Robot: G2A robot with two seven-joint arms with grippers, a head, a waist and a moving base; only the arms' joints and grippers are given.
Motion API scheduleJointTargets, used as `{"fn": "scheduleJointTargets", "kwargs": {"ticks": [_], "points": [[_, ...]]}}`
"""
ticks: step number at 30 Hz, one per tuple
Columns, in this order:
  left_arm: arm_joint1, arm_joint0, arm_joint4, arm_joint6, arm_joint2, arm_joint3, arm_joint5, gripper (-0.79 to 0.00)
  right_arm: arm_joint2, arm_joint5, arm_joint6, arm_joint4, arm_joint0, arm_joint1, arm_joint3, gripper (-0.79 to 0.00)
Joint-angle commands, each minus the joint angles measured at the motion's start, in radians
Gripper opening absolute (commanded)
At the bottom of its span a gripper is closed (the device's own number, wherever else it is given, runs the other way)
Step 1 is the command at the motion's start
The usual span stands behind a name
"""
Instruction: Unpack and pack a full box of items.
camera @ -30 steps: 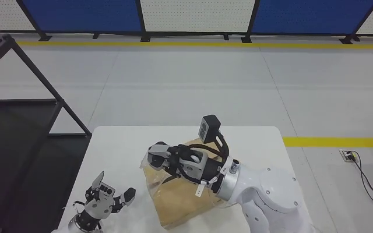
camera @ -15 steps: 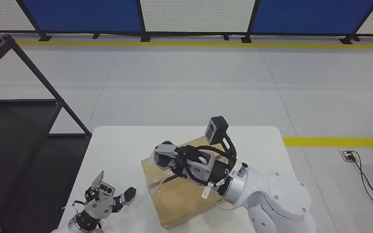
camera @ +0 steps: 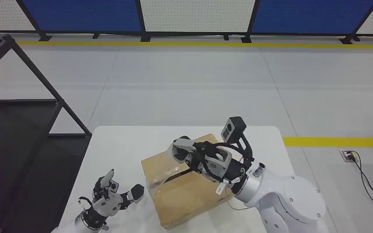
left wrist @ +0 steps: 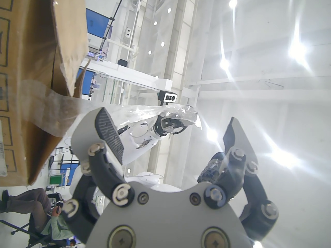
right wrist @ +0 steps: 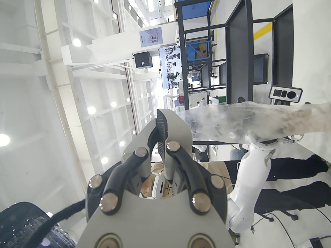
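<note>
Cardboard box [camera: 180, 195] low in the centre of the top view, set at an angle on the white table [camera: 116, 145]; right pincer [camera: 179, 147] over the upper edge of the box, a little left of the frame's middle. In the right wrist view, pressed together on the end of a strip of clear tape [right wrist: 232, 125]; strip stretched from the pinch toward the right edge of that frame, wrinkled and cloudy (brownish toward its far end).

Left pincer [camera: 123, 186] at the lower left of the top view, just beside the box's left side yet apart from it; spread wide, holding nothing; aimed up at the ceiling lights in its own wrist view. In that view, box along the left edge of the frame, with one flap edge lifted and ragged; tape running from the box's corner across the middle of the frame to the right pincer farther off, well beyond the spread pads [left wrist: 108, 130].
</note>
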Motion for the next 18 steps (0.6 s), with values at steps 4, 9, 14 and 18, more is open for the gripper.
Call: {"fn": "scheduleJointTargets", "kwargs": {"ticks": [4, 9, 14, 18], "points": [[0.001, -0.011, 0.071, 0.034, 0.021, -0.013, -0.027, 0.0, 0.022, 0.0, 0.004, 0.007, -0.01, 0.008, 0.0, -0.785], [0.0, -0.025, 0.119, 0.07, 0.04, -0.021, -0.058, 0.0, 0.039, -0.002, 0.01, 0.015, -0.021, 0.016, 0.006, -0.785], [0.0, -0.033, 0.151, 0.098, 0.054, -0.024, -0.07, 0.0, 0.053, 0.0, 0.007, 0.012, -0.03, 0.024, 0.009, -0.785], [0.001, -0.038, 0.166, 0.107, 0.062, -0.02, -0.069, 0.0, 0.065, -0.004, 0.014, 0.018, -0.037, 0.03, 0.016, -0.785]]}}
